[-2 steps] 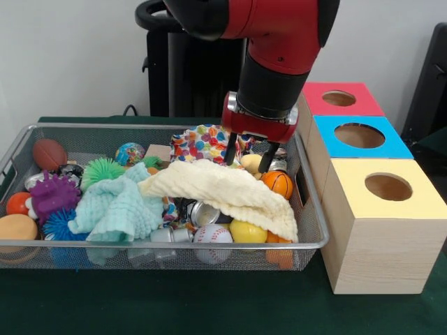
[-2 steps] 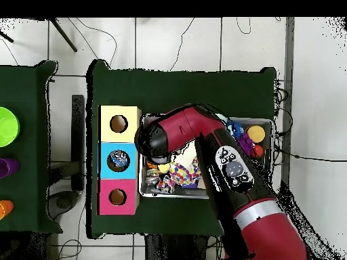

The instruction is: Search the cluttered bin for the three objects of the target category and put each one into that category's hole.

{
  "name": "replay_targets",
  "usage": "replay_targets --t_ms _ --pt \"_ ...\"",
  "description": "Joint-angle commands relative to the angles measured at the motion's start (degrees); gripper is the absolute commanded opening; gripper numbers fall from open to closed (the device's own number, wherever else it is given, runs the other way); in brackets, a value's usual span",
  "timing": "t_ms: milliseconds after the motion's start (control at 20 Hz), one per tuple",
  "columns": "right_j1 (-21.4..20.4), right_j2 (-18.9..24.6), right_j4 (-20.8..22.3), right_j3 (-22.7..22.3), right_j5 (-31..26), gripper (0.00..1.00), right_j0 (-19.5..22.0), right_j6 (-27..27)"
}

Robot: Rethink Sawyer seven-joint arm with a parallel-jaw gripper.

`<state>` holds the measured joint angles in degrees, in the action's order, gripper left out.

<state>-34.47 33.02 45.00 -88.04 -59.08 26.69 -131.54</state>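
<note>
Gripper (image 1: 248,159) low over the far right of the wire mesh bin (image 1: 311,209), fingers parted, holding nothing, tips just above the cream cloth (image 1: 230,192) and beside the polka-dot cloth (image 1: 202,143). Target category unclear from here; candidates nearby: mini basketball (image 1: 279,183) just right of the fingers, baseball (image 1: 211,236) and yellow ball (image 1: 248,231) at the near edge under the cloth, metal can (image 1: 204,213) behind the baseball. Three boxes to the right of the bin: red box (image 1: 341,98) far, blue box (image 1: 358,136) middle, yellow box (image 1: 387,188) near.

Risks, as judgement: closing here likely to pinch cloth instead of an object; lifted cloth could drag balls over the rim; round items liable to roll from the fingers; buried items easily missed.
</note>
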Motion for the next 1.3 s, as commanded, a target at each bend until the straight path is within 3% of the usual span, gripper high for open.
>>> replay_targets --t_ms 50,1300 --pt "1.2 -2.5 2.0 1.6 2.8 1.00 0.7 6.1" --pt "0.5 -3.2 0.7 -0.1 4.5 1.00 1.2 5.7"
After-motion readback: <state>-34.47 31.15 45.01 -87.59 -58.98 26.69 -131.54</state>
